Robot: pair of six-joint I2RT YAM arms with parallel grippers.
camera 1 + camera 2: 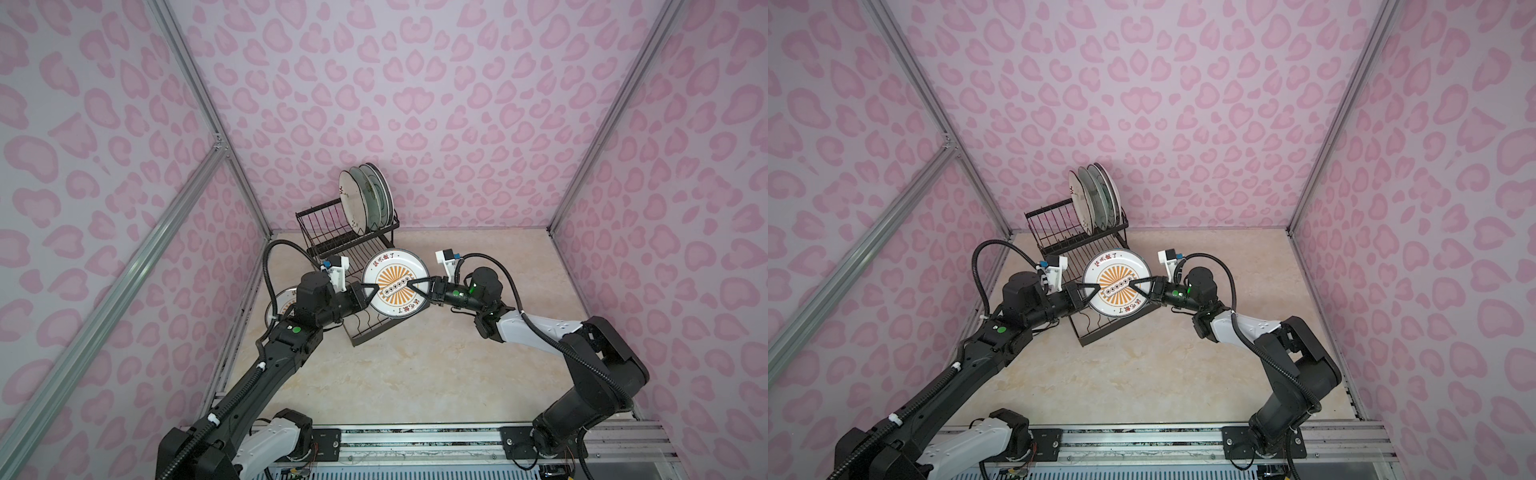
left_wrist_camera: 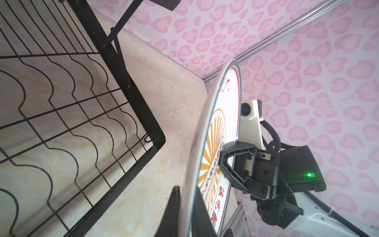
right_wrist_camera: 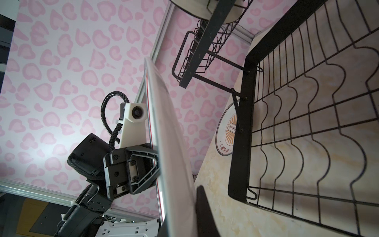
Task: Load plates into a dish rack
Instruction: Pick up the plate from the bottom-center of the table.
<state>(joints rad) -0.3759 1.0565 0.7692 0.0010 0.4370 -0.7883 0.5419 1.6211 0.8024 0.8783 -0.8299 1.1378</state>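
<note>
Over the lower tray of the black wire two-level dish rack (image 1: 318,207), my left gripper (image 1: 372,289) and my right gripper (image 1: 412,284) are both clenched on opposite rims of the round white ceramic plate with the orange sunburst (image 1: 395,286), holding it off the wire. Hazard, as I judge it: glazed ceramic is slick in a thin two-point pinch, so unequal arm motion or one early release could twist it free onto the wavy dividers, or onto the second sunburst plate (image 1: 276,307) lying on the table beside the rack. Work surface: cream marble-pattern tabletop (image 1: 415,374), enclosed by pink heart-print walls (image 1: 415,83) on aluminium framing (image 1: 203,104).
</note>
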